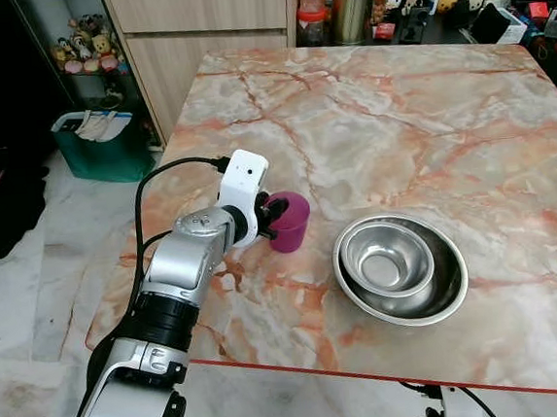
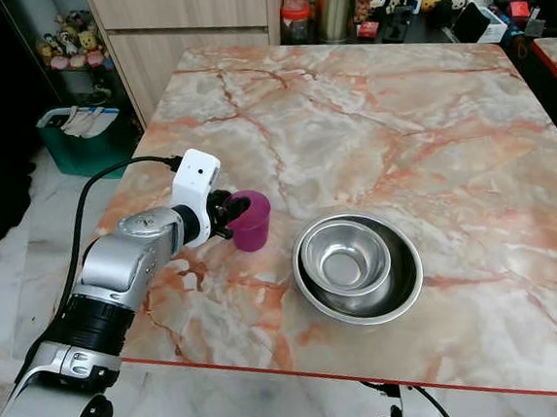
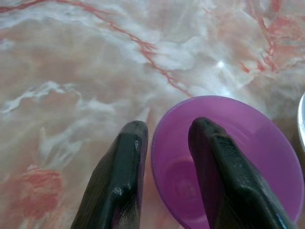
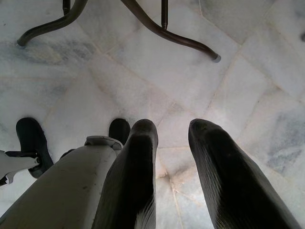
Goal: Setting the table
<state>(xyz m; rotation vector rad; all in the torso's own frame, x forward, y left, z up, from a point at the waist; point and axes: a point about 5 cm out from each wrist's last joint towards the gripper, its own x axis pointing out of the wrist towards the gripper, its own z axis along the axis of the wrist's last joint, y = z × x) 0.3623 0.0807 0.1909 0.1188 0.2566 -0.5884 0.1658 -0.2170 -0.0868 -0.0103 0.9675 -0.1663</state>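
Purple cup [image 1: 288, 221] stands upright on the tabletop [image 1: 398, 130], its rim straddled by the open left gripper [image 3: 167, 143] — one finger inside, one outside. It looks light, thin plastic, likely slippery — the wall is the sensible hold. Steel bowls [image 1: 399, 267] sit just beyond. Right gripper [image 4: 171, 138] hangs idle, fingers apart.

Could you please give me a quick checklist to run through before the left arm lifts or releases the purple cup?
1. Left gripper straddles the purple cup wall, one finger inside, one outside: ok.
2. Firm pinch on the wall: not yet.
3. Cup upright on the marble table: ok.
4. Cup looks empty, nothing to spill: ok.
5. Cup clear of the nested steel bowls beside it: ok, they stand apart.
6. Right gripper hangs idle over the floor, out of the way: ok.
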